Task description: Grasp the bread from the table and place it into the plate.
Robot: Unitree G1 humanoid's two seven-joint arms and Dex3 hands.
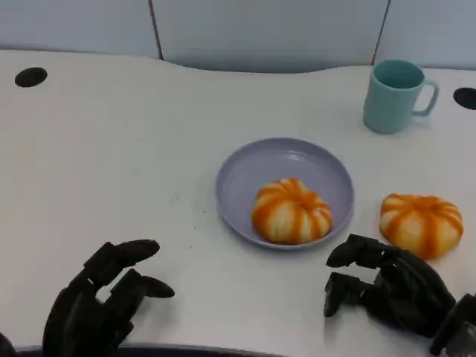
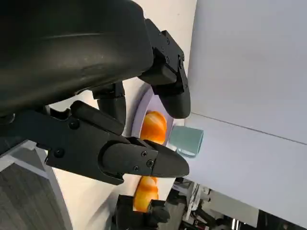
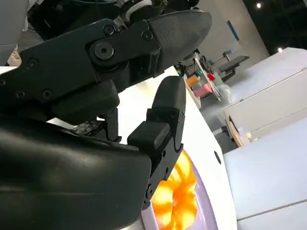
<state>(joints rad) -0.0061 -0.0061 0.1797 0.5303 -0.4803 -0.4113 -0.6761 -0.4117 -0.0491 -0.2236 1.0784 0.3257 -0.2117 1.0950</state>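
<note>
On the white bench [image 1: 134, 149], a lavender plate [image 1: 245, 167] with one orange-striped bread [image 1: 291, 210] inside, toward its near right part; second bread [image 1: 421, 222] on the bench just right of the plate, apart from it. Teal mug [image 1: 396, 95] farther back. Right hand [image 1: 387, 286] near the second bread, fingers apart, holding nothing. Left hand [image 1: 100, 301] at the near left, also spread and empty
</note>
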